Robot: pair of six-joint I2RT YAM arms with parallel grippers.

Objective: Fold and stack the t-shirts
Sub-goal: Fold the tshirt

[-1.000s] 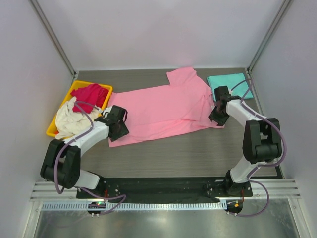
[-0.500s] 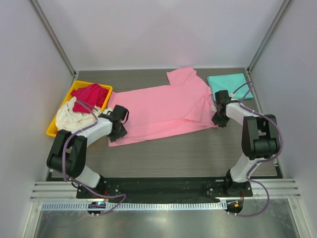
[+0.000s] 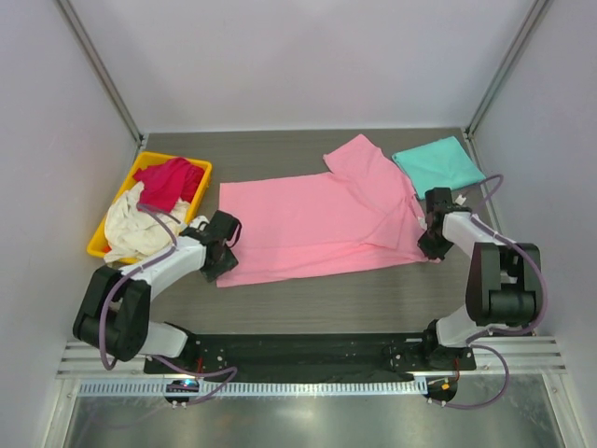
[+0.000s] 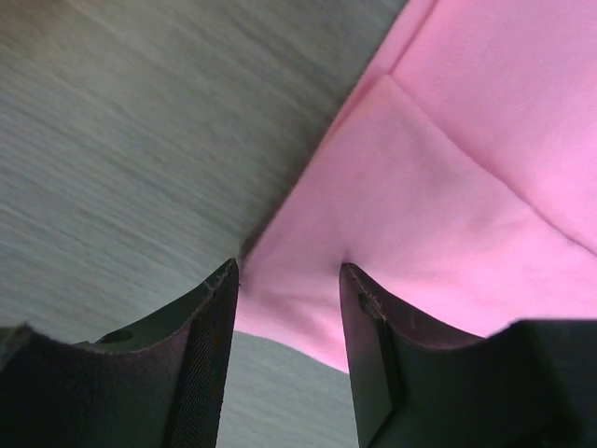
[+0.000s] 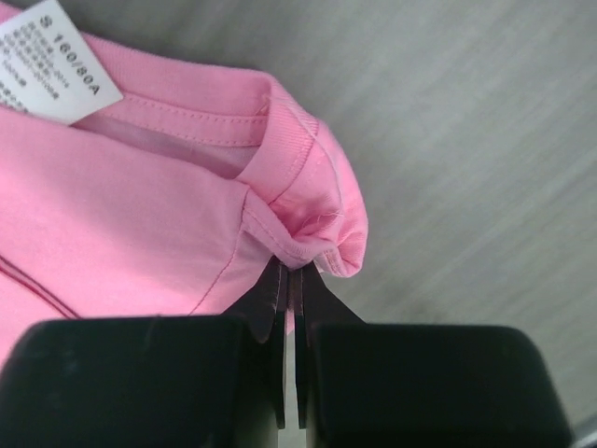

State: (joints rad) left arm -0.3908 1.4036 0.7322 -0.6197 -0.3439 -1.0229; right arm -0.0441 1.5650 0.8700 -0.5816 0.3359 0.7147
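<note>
Firstly, at mid-left of the overhead view, a yellow bin [image 3: 101, 245] with the crimson t-shirt [image 3: 168, 179] and the cream t-shirt [image 3: 131, 229] heaped inside. Just right of that, the left gripper [image 3: 222, 254], low over the table [image 3: 308, 299] at the lower-left corner of the pink t-shirt [image 3: 308, 224]; by the left wrist view, fingers [image 4: 210, 355] apart, straddling the hem corner without pinching it. Across the centre, the pink t-shirt spread flat and a little slanted, one sleeve poking toward the upper right. Looks thin, light and limp: likely to sag, drag and crease rather than hold any shape. So best taken at edges and corners, both ends at once, and lifted evenly. At centre-right, the right gripper [image 3: 432, 245], pads pressed together on a fold of the ribbed collar [image 5: 280, 140], not far from the size label [image 5: 58, 58]. Probably a sound spot to hold, being thicker and stitched, and less apt to slip free. Farthest right, toward the upper-right corner of the table, the teal t-shirt [image 3: 438, 163], already folded, just beside the pink sleeve.
</note>
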